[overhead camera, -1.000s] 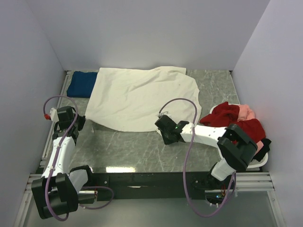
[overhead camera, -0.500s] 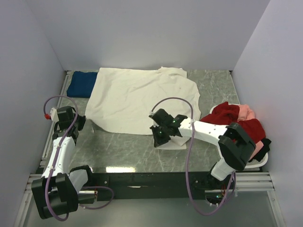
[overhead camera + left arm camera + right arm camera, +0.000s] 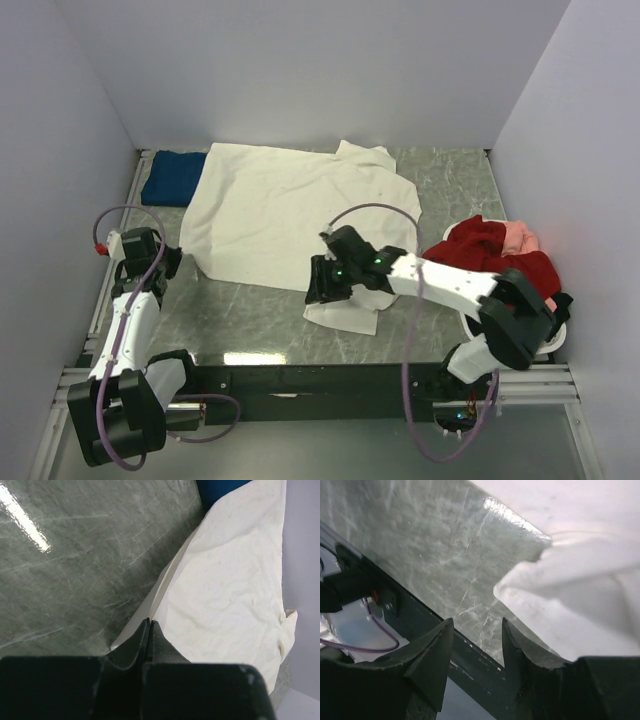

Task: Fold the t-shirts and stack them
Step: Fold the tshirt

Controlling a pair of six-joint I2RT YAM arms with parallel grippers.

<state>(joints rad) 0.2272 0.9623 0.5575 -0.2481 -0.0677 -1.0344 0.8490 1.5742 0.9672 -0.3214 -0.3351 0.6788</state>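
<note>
Grey marbled table (image 3: 260, 320), white basket (image 3: 553, 338)

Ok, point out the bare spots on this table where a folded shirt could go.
Free: the near-left strip of table, between the left arm and the cream t-shirt; also the back-right corner, between that shirt and the basket. Crowded: the centre under the right arm, the back-left corner with the blue t-shirt, the heaped basket.

Spread shirt (image 3: 290, 205) centre — basket (image 3: 545, 346) right
</note>
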